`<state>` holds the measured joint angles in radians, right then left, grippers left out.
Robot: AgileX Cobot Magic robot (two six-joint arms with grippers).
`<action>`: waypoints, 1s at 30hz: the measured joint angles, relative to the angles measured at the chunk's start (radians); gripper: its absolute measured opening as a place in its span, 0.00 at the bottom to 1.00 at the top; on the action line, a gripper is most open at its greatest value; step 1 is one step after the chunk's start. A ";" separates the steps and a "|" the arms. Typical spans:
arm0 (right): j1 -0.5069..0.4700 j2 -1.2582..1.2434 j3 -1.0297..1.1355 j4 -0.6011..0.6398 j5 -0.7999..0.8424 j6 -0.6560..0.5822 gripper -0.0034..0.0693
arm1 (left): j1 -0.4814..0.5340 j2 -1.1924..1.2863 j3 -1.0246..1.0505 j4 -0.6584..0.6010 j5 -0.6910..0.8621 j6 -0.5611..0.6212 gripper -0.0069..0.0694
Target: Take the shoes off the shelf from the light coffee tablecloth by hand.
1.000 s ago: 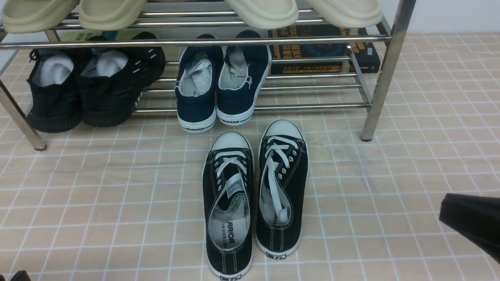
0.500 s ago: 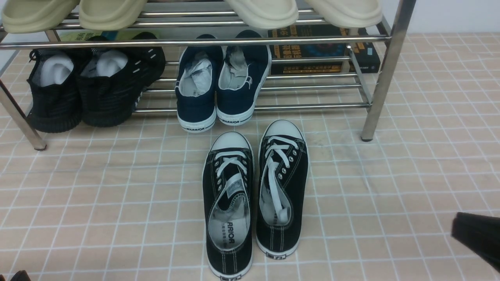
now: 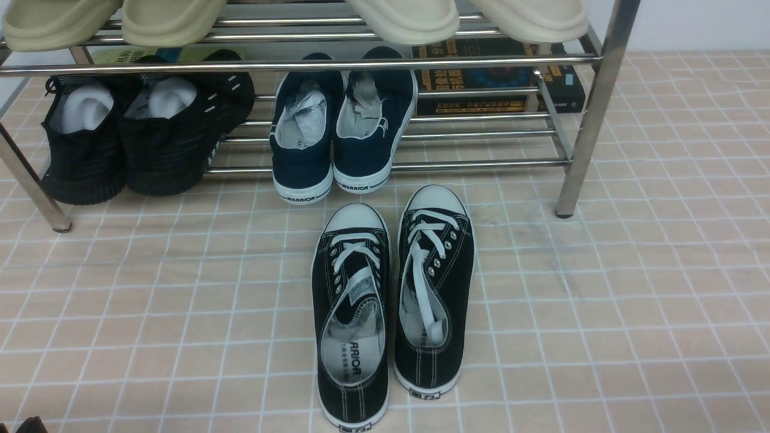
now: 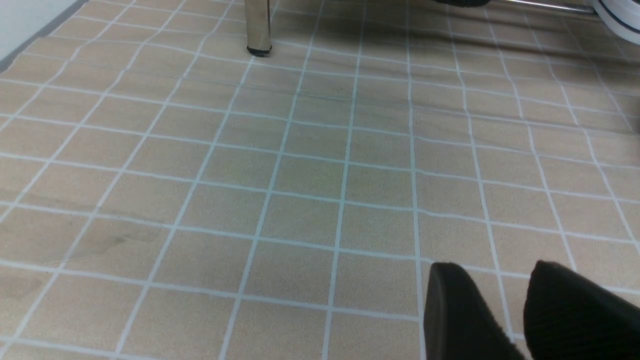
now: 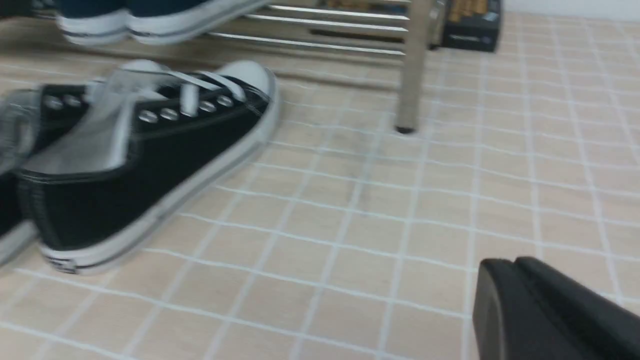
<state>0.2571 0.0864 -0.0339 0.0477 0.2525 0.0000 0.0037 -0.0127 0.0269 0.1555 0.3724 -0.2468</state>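
Observation:
The pair of black canvas shoes, the left one [image 3: 352, 313] and the right one [image 3: 434, 282], stands side by side on the light coffee tablecloth [image 3: 601, 300], toes pointing at the chrome shelf [image 3: 301, 63]. The right shoe also shows in the right wrist view [image 5: 140, 170]. My right gripper [image 5: 515, 262] is shut and empty, low over the cloth to the right of the shoes; it is out of the front view. My left gripper [image 4: 495, 272] has its fingers apart and empty over bare cloth, well in front of the shelf's left leg [image 4: 257, 25]. Only a dark sliver of it [image 3: 30, 426] shows in the front view.
On the shelf's lower tier stand navy-blue WARRIOR sneakers [image 3: 337, 132] and black knit sneakers [image 3: 132, 132]. Beige slippers [image 3: 409, 18] lie on the upper tier. A dark book [image 3: 493, 78] sits behind the shelf. The shelf's right leg [image 3: 577, 150] stands just right of the shoes.
My right gripper's black tip slid down and right out of the front view's lower right corner. The shoes have not moved.

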 joint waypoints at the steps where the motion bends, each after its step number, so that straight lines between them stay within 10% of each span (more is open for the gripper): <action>1: -0.019 -0.013 0.016 -0.003 0.000 0.000 0.09 | 0.000 0.000 0.000 0.000 0.000 0.000 0.41; 30: -0.255 -0.096 0.049 -0.017 0.134 0.000 0.13 | 0.000 0.000 0.000 0.000 0.000 0.000 0.41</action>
<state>0.0016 -0.0097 0.0152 0.0305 0.3865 0.0000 0.0037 -0.0127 0.0269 0.1555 0.3724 -0.2468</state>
